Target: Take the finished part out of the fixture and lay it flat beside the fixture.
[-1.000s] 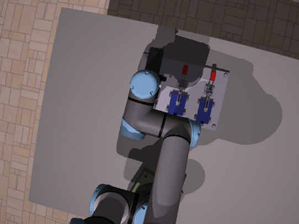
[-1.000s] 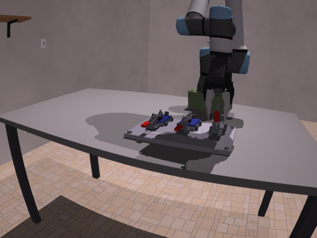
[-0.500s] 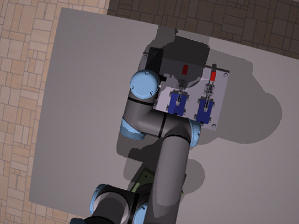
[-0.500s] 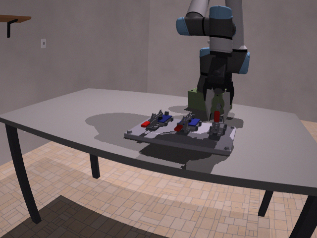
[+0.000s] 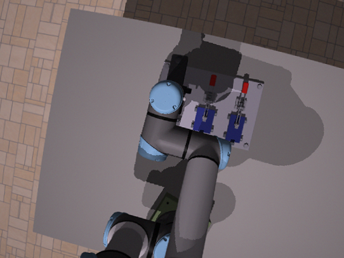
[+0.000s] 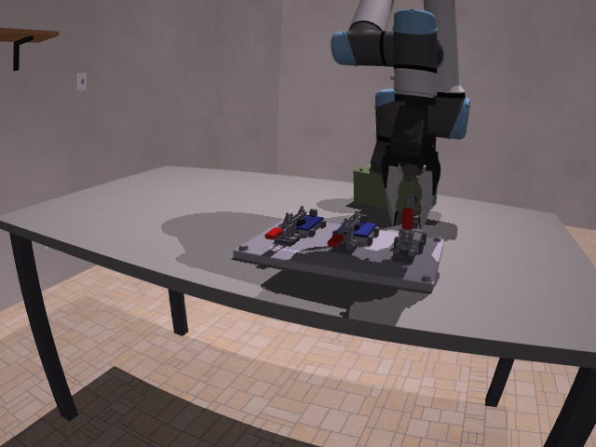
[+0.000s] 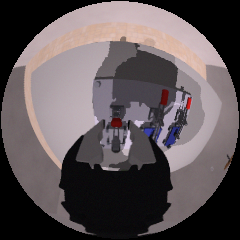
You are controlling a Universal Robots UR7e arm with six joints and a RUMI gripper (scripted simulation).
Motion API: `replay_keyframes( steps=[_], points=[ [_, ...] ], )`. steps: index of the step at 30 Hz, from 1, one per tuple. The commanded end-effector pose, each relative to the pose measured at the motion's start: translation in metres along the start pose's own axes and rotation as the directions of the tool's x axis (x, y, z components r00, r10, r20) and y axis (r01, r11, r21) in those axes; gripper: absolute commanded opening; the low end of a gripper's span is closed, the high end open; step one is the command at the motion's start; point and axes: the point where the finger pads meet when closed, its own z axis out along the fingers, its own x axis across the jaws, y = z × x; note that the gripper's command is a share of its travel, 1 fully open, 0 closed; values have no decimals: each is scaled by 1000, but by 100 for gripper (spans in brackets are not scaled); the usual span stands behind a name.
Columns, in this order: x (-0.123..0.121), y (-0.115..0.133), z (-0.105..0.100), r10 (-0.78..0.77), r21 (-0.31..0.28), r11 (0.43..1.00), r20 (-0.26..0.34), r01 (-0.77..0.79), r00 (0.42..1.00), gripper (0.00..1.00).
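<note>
Exterior view: end effector (image 6: 407, 217) partly open around the raised red clamp handle (image 6: 407, 217), gripping nothing — unclamping looks done; next, reach the slotted part.

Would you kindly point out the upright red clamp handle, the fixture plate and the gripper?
Upright red clamp handle (image 6: 407, 217), exterior view, middle of the red grip.
Fixture plate (image 6: 336, 276), exterior view, its front edge.
Gripper (image 6: 407, 211), exterior view, midway between the fingertips.

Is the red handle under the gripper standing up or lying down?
Standing up. The red handle points straight up between the gripper's open fingers, while the other two red handles lie flat.
</note>
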Motion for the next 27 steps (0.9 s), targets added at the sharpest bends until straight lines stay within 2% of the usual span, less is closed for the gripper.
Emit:
replay_keyframes(
  steps=[1, 8, 16, 27],
  points=[
    [0, 0, -8, 0, 1, 1000, 0, 0, 1000, 28],
    [0, 0, -29, 0, 1, 1000, 0, 0, 1000, 28],
    [0, 0, -43, 0, 1, 1000, 0, 0, 1000, 28],
    [0, 0, -48, 0, 1, 1000, 0, 0, 1000, 28]
  ],
)
